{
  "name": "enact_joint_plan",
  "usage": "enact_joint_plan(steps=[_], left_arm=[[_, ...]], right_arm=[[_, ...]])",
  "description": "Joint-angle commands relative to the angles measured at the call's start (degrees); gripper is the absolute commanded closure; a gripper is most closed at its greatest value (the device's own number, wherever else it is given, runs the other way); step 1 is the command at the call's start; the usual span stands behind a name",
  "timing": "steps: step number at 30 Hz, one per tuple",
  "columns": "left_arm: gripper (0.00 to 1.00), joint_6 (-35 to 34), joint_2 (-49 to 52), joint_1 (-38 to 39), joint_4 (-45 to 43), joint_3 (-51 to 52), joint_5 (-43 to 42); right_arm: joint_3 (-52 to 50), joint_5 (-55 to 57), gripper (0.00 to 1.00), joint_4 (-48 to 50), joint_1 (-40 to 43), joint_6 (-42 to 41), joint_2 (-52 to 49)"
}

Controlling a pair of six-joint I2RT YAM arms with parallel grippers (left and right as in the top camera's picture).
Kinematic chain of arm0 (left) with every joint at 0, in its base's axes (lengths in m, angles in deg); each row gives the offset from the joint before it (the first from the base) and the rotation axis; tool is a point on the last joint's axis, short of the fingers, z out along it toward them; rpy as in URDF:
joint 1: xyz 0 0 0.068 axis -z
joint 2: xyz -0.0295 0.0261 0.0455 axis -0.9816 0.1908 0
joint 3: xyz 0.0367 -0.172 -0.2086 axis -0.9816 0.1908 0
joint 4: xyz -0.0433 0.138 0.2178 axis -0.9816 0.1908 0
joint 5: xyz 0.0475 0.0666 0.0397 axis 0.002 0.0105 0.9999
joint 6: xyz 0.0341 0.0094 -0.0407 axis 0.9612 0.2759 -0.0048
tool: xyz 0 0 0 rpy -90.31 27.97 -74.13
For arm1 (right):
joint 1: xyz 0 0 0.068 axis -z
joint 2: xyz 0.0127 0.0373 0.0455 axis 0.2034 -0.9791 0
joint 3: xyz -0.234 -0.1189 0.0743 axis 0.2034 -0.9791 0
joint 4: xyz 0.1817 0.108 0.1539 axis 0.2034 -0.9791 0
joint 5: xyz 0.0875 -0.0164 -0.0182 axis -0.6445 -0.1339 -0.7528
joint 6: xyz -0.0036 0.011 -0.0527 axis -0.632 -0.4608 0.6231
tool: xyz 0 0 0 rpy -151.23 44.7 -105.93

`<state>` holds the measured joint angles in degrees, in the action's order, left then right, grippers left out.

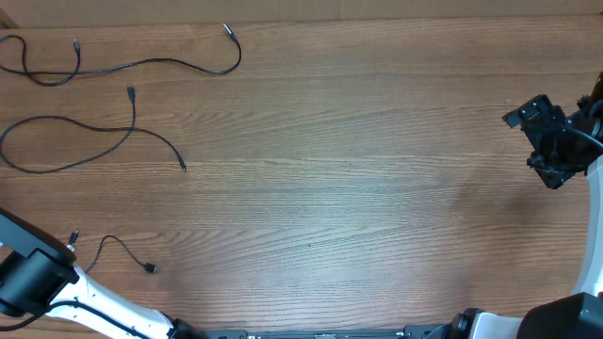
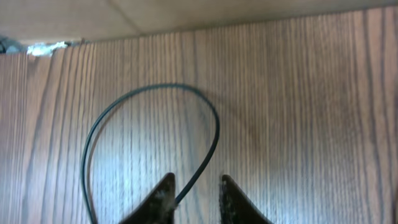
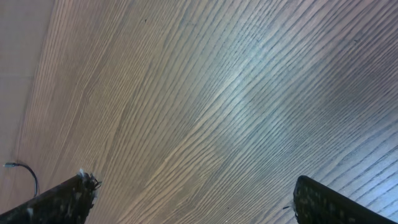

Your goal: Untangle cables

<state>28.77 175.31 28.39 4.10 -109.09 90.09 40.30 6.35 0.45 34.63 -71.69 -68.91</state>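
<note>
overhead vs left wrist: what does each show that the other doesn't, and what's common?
Only overhead: the top cable and the middle cable, lying apart at the table's left, and the right gripper over bare wood at the far right.
Only left wrist: the left gripper, jaws slightly apart, with the short cable looping out and running back between them.
Both: the wood table, and probably that same short cable, seen from overhead beside the left arm.

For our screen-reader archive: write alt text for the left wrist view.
A thin black cable lies in an arch-shaped loop on the wooden table, one side running down between the slightly parted jaws of the left gripper at the bottom edge.
</note>
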Motion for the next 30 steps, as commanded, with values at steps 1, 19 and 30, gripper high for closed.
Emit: enact_joint_plan(steps=[1,19,30], left_arm=[[0.60,-2.01,-5.86,-0.04,1.53,-0.31,-0.15],[0.07,22.47,-4.70,-5.29,3.08,11.87,-17.84],[0.81,20.63,-4.66,-5.66,-4.63,15.52,-19.26]], right_arm=[[0.52,0.44,0.00,0.17,0.22,0.07,0.26],[0.52,0.46,0.00,0.20,0.22,0.07,0.26],[0.52,0.46,0.00,0.17,0.22,0.07,0.26]])
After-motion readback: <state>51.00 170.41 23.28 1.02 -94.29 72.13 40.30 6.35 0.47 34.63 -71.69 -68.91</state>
